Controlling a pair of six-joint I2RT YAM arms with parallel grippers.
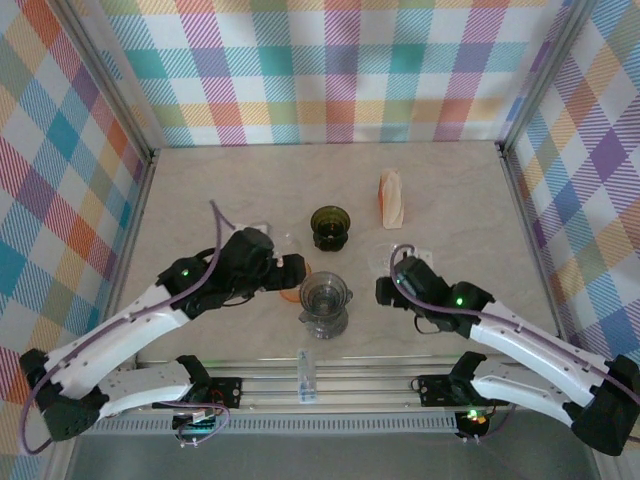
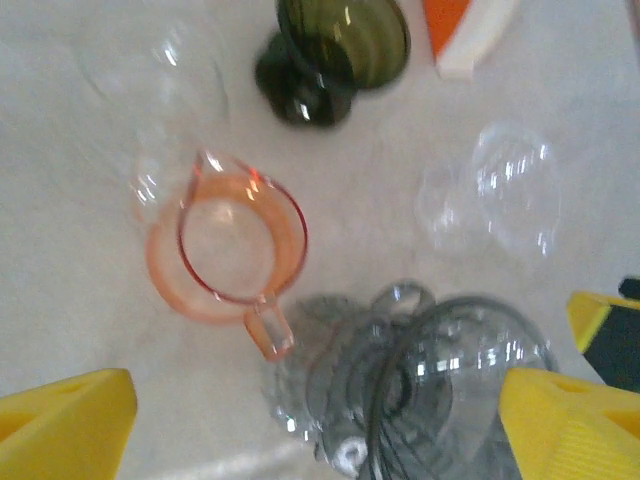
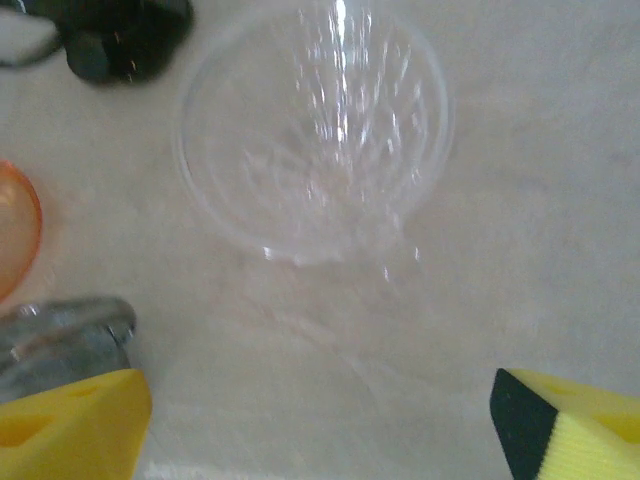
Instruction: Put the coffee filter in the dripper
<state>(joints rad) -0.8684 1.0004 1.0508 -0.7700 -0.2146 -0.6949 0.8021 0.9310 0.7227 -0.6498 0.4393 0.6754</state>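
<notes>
The filter, as far as we can tell, is the white wedge with an orange side lying at the back right of the table. It sits apart from both arms, with nothing touching it. We cannot say whether it is one sheet or a stack.

Several drippers stand near the middle: a green dripper toward the back, a grey dripper nearer the arms, a pink dripper just beside the grey one, and a clear dripper to the right. We see no paper in any of them. The pink and clear cones look bare inside, and the grey one shows only its own ribs.

The left gripper hangs over the grey and pink drippers with its jaws wide apart and nothing between them. The right gripper hovers above the clear dripper, jaws also apart and empty.

So we judge the task to be at its start, or at best between steps. No filter is picked up and none is seated. What is left is the whole of it: reach the filter at the back, grip one, carry it to a dripper and set it into the cone. We cannot tell from here which dripper is meant.
</notes>
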